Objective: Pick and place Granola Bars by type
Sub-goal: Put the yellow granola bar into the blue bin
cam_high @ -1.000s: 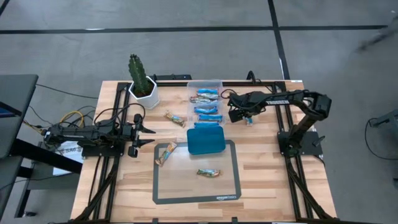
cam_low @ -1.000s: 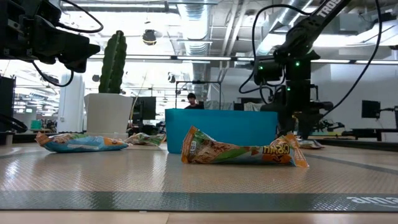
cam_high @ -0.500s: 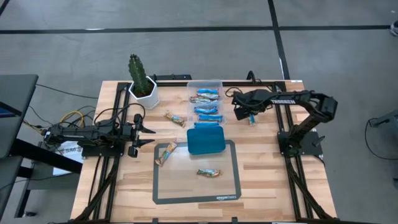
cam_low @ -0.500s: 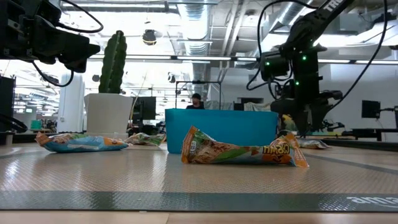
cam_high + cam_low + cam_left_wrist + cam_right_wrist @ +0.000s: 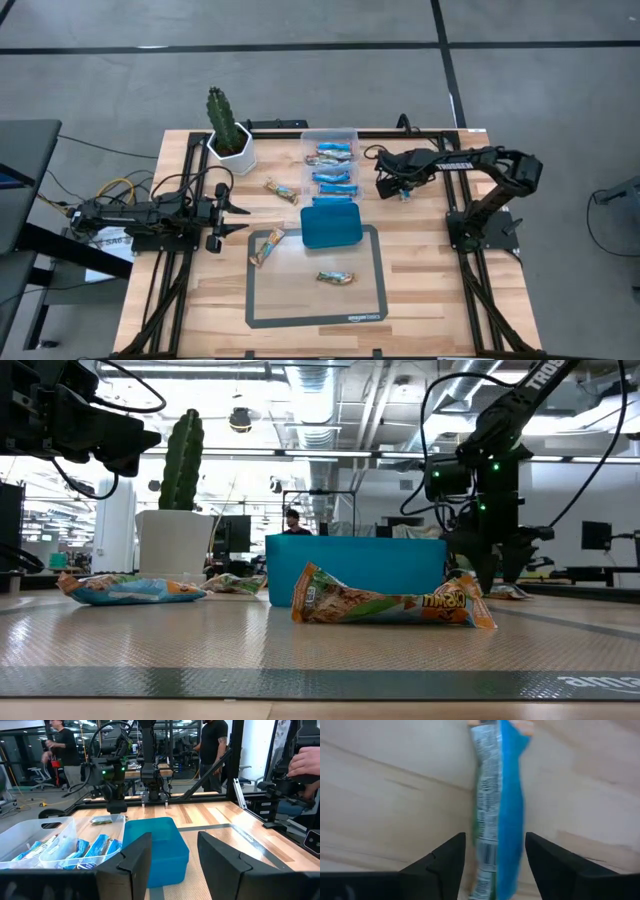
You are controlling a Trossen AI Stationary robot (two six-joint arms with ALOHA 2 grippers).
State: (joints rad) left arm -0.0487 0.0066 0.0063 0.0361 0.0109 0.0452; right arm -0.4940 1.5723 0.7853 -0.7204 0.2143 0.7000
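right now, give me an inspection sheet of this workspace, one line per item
surface: pale wooden table with a grey-bordered mat.
job's things: blue-wrapped bars in the clear plastic box; one blue bar between the right gripper's fingers; tan-wrapped bars loose, one on the mat, one at its corner, one near the planter.
clutter: teal rectangular tray; green cactus in a white pot.
grippers: right gripper open around the blue bar beside the box; left gripper open, waiting at the table's left.
cables: bundle off the left edge.
surroundings: people beyond the table.
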